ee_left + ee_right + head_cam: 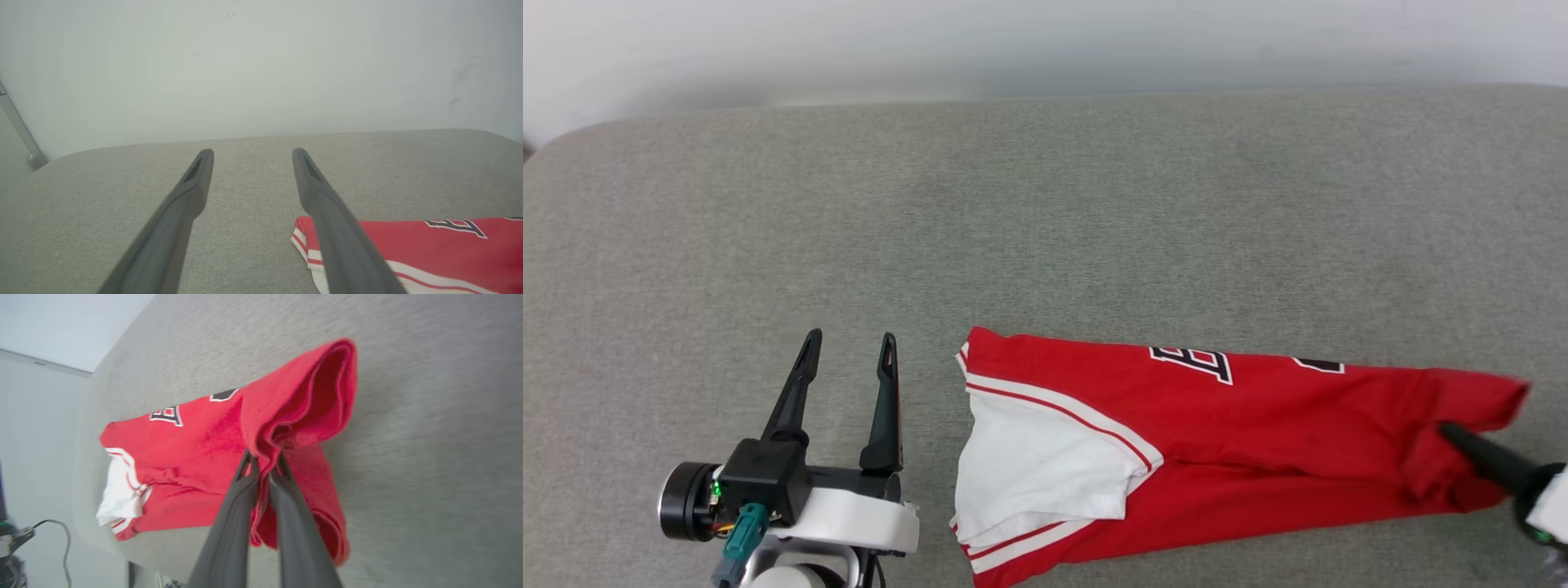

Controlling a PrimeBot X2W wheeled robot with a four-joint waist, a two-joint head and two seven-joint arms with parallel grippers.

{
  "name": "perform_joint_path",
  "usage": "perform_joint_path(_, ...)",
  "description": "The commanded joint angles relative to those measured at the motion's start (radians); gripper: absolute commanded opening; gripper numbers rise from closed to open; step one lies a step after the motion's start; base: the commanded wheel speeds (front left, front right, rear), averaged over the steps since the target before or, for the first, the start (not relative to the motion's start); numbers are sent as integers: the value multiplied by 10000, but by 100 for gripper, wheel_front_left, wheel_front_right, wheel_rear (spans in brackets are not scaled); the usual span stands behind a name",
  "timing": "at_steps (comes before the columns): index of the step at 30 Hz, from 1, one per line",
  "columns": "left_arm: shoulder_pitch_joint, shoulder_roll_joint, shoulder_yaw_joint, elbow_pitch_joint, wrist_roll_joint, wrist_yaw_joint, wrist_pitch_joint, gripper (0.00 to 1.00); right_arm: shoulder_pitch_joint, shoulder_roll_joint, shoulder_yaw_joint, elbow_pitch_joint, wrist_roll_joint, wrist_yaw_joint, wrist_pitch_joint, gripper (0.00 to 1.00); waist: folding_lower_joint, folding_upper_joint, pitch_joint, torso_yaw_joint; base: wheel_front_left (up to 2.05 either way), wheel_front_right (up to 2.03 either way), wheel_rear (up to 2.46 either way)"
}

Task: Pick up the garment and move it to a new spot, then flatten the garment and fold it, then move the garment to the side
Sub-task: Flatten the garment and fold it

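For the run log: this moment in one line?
right end effector: shut on garment | left end effector: open, empty | garment: on grey cushion

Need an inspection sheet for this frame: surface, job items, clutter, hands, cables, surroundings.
Surface: grey fabric surface, under the shirt.
Job's things: garment lying stretched out, white sleeve on top, one red end bunched and raised.
Clutter: nothing seen.
Hands: left hand open, beside the sleeve end, apart from it; right hand shut on the raised red end.
Cables: dark cable off the surface's edge.
Surroundings: pale wall behind.
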Motion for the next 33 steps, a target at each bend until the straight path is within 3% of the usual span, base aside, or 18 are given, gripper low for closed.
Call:
perform_joint_path(1, -130, -19, -27, 23, 23, -20, -18, 100, -97, 219, 99, -189, 399, -1, 285, 0, 0, 0, 3, 78, 0, 0, 0)
perform_joint_path(9, -520, -280, -219, 165, -22, -164, -58, 100, -197, 1610, 1131, -1025, 2964, -1, 2552, 0, 0, 0, 184, 577, 0, 0, 0)
perform_joint_path(13, -758, -407, -279, 251, -3, -260, -74, 100, -659, 2158, 1671, -1022, 3450, -1, 3071, 0, 0, 0, 376, 918, 0, 0, 0)
perform_joint_path(19, -1075, -729, -332, 236, 111, -366, -94, 100, -1479, 2586, 2532, -615, 3429, -1, 2936, 0, 0, 0, 731, 1406, 0, 0, 0)
perform_joint_path(30, -1444, -1266, -177, 200, 454, -641, -98, 100, -2523, 2758, 4325, 396, 2557, -1, 1511, 0, 0, 0, 1504, 1701, 0, 0, 0)
perform_joint_path(32, -1495, -1325, -142, 216, 499, -712, -98, 100, -2596, 2757, 4651, 619, 2428, -1, 1187, 34, 0, 0, 1581, 1675, 0, 0, 0)
perform_joint_path(33, -1521, -1340, -125, 224, 536, -738, -98, 100, -2647, 2695, 4813, 696, 2308, -1, 1016, 58, 0, 0, 1605, 1658, 0, 0, 0)
